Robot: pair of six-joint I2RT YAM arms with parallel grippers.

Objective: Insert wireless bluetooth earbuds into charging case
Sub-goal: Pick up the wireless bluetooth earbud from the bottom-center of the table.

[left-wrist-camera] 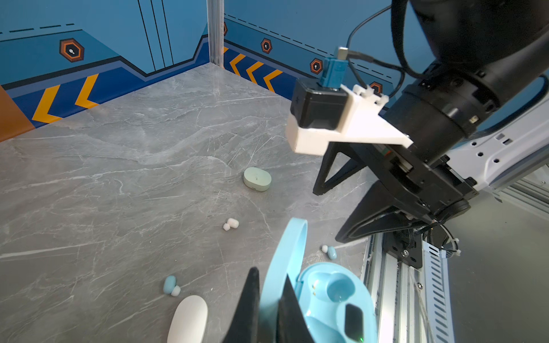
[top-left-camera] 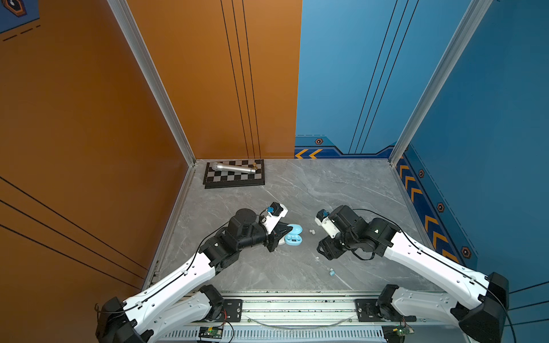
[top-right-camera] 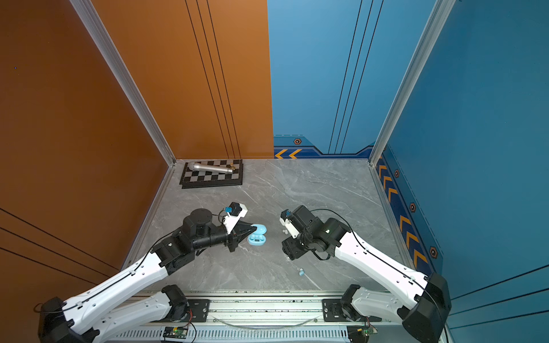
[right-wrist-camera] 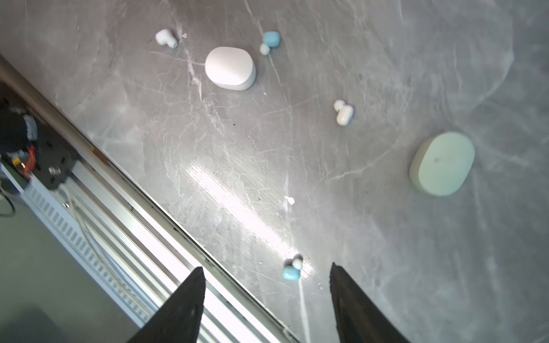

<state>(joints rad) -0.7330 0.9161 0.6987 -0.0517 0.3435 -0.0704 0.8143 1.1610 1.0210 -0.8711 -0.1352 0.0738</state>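
Evidently, left gripper [left-wrist-camera: 270, 273] clamped blue case [left-wrist-camera: 335, 292] by lid [left-wrist-camera: 292, 237], steadying it open; right gripper [right-wrist-camera: 266, 267] hung jaws apart, blue bud [right-wrist-camera: 290, 272] beneath its gap, awaiting pickup.

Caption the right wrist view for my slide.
Right gripper, fingers open, frames a pale blue earbud; closed white case and mint case lie beyond.

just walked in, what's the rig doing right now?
The left gripper is shut on the raised lid of the open pale blue case, and the socket that shows looks empty. The right gripper is open, aimed at a pale blue earbud near the front edge of the table, not touching it. A second blue earbud, a white earbud, another white earbud and the closed white case and mint case lie loose.
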